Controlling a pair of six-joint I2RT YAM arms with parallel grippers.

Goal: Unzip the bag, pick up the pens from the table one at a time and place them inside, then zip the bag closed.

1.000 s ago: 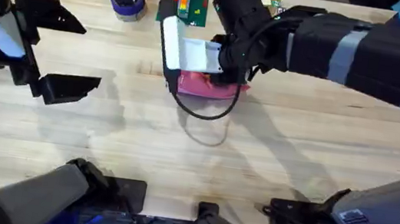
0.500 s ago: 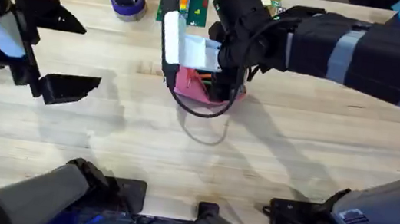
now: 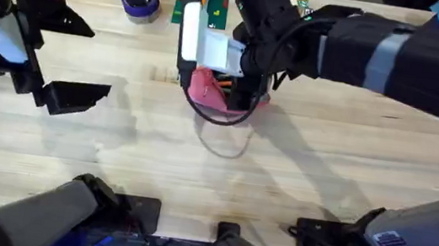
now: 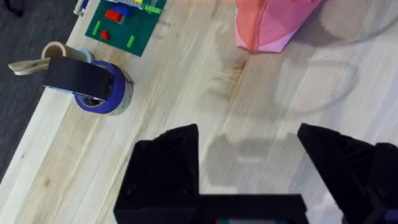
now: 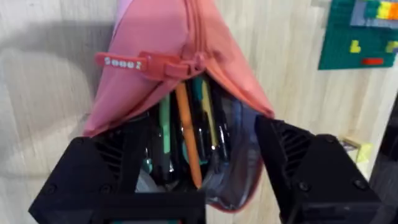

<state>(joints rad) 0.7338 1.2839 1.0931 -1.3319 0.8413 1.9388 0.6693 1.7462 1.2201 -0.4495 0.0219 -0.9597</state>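
Upper centre of overhead frame: bag (image 3: pixel 211 90) on tabletop (image 3: pixel 297 176), mouth part-open, pens (image 5: pixel 186 134) inside; right pincer (image 5: pixel 199 186) spread around it, gripping nothing. Risk: zip pull (image 5: pixel 146 63) slips, bag slides. Left pincer (image 4: pixel 249 162) wide open, empty

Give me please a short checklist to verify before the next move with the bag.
1. Bag open: ok, mouth gapes in the right wrist view.
2. Pens inside: ok, several stand in the opening.
3. Zipper pull reachable: ok, it lies at the closed end, free.
4. Right gripper at the bag: ok, fingers open on both sides of the mouth.
5. Left gripper clear: ok, open over bare table.
6. Bag held steady for zipping: no, neither gripper holds it.
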